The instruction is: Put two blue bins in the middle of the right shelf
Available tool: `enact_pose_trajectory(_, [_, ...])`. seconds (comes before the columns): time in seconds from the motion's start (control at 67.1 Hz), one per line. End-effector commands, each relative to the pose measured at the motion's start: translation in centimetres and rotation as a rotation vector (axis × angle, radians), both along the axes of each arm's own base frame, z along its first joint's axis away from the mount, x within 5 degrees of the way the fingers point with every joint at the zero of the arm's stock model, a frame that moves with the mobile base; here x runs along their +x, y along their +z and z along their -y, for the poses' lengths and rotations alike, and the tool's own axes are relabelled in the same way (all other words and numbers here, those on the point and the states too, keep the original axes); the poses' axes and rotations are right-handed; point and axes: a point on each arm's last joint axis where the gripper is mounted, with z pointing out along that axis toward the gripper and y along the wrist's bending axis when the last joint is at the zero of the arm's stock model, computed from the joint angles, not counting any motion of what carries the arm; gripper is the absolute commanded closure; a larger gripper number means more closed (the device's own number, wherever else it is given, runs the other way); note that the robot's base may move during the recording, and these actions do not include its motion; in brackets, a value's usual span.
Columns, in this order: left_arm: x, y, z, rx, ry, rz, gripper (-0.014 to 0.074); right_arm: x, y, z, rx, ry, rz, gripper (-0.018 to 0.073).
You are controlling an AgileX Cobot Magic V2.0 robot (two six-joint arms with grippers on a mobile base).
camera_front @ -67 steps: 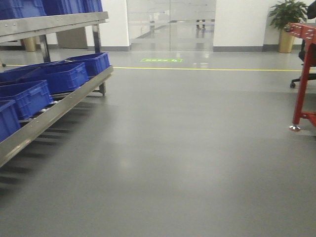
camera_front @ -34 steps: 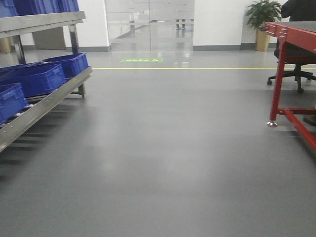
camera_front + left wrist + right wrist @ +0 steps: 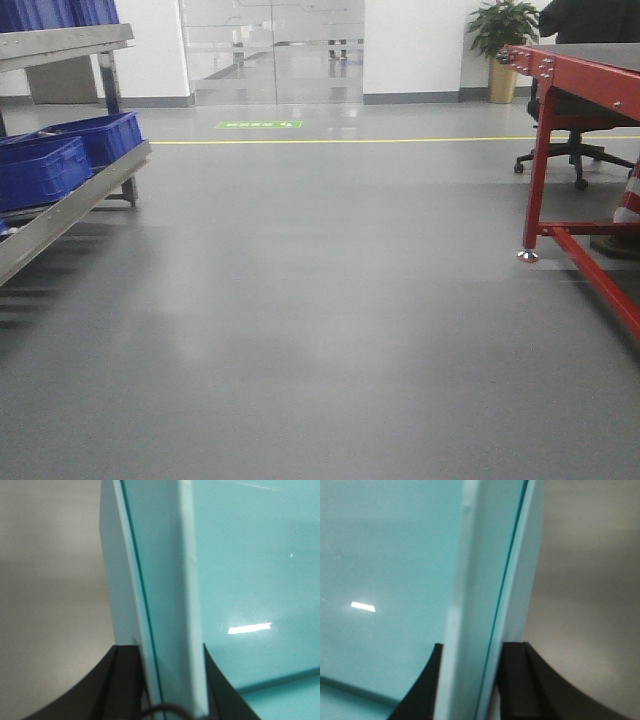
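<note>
Left wrist-mounted view: left gripper (image 3: 170, 680) clamped narrow on the upright wall of the carried bin (image 3: 250, 580), lower centre of frame. Right gripper (image 3: 470, 685) pinches what looks like the opposite wall likewise. Front view: rack bins (image 3: 40, 170) far left, red table (image 3: 580, 80) right; destination shelf not visible. Risk: the thin-wall pinch slips if the arms diverge; the bin clips the table leg on turning.

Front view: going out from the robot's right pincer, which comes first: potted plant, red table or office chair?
1. Red table, near right.
2. Office chair, behind it, right.
3. Potted plant, by the far wall, right.
The right pincer is outside this view, clamped on the bin, so this is judged from the robot's end.
</note>
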Motion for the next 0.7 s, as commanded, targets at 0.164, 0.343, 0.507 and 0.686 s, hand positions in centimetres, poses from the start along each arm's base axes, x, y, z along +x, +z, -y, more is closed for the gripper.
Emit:
enact_pose_trajectory(0.164, [-0.50, 1.56, -0.47, -0.033, 0.007, 0.100, 0.0707, 0.07, 1.47, 0.70, -0.003, -0.041, 0.119, 0.0718])
enact_pose_trajectory(0.343, [-0.50, 1.56, -0.47, -0.033, 0.007, 0.100, 0.0707, 0.07, 1.47, 0.70, -0.003, -0.041, 0.119, 0.0718])
enact_pose_trajectory(0.507, [-0.50, 1.56, -0.47, -0.033, 0.007, 0.100, 0.0707, 0.07, 1.47, 0.70, -0.003, -0.041, 0.119, 0.0718])
enact_pose_trajectory(0.686, [-0.50, 1.56, -0.47, -0.033, 0.007, 0.100, 0.0707, 0.07, 1.47, 0.70, -0.003, -0.041, 0.119, 0.0718])
